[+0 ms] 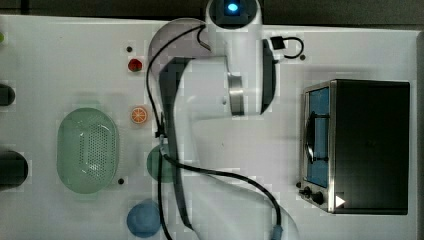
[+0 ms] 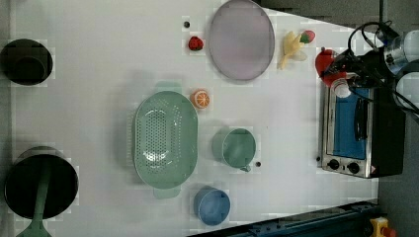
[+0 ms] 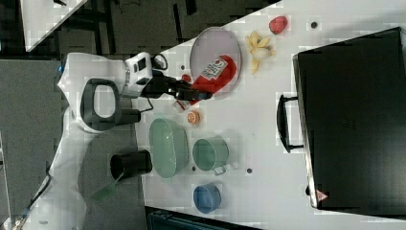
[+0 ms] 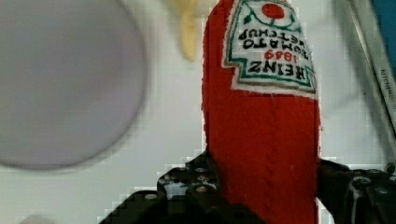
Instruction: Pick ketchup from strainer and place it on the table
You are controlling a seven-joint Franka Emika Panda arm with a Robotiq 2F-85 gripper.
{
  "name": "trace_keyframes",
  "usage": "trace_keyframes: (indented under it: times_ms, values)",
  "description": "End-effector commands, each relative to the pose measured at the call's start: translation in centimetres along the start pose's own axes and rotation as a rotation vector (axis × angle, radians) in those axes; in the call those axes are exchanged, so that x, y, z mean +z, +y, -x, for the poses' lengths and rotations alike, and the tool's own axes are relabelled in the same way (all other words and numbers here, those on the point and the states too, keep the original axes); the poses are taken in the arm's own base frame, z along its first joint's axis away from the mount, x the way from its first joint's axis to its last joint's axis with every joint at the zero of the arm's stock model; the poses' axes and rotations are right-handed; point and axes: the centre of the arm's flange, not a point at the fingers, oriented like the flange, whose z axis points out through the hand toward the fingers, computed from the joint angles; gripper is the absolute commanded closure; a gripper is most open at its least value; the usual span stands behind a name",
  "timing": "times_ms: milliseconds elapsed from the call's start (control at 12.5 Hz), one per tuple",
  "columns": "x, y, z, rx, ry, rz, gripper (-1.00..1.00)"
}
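My gripper (image 3: 194, 93) is shut on the ketchup (image 3: 216, 73), a red plush bottle with a white label, and holds it in the air above the table (image 2: 99, 64). In the left view the ketchup (image 2: 326, 65) hangs with its whitish cap near the oven's top corner, the gripper (image 2: 346, 74) around it. The wrist view has the ketchup (image 4: 261, 121) between the black fingers (image 4: 196, 186). The strainer (image 2: 165, 140), a pale green oval basket, stands on the table with nothing in it; it is also in the top view (image 1: 87, 150) and the right view (image 3: 167, 146).
A lilac plate (image 2: 241, 39) and a peeled banana (image 2: 291, 47) lie near the held bottle. A toaster oven (image 2: 356, 133) stands beside them. A teal cup (image 2: 237, 147), blue cup (image 2: 212, 205), orange slice (image 2: 200, 98) and strawberry (image 2: 195, 43) surround the strainer.
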Motion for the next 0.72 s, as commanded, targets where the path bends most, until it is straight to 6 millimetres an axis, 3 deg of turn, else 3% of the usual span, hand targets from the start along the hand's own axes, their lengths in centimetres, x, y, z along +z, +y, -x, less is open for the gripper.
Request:
trace_keyframes:
  times_ms: [80, 480, 720]
  values:
    - [0.1, -2.9, 3.1, -0.134, 0.054, -0.033, -0.21]
    - [8.6, -0.8, 5.1, -0.117, 0.068, -0.089, -0.21]
    - [13.5, 0.3, 7.5, -0.113, 0.084, -0.129, -0.21]
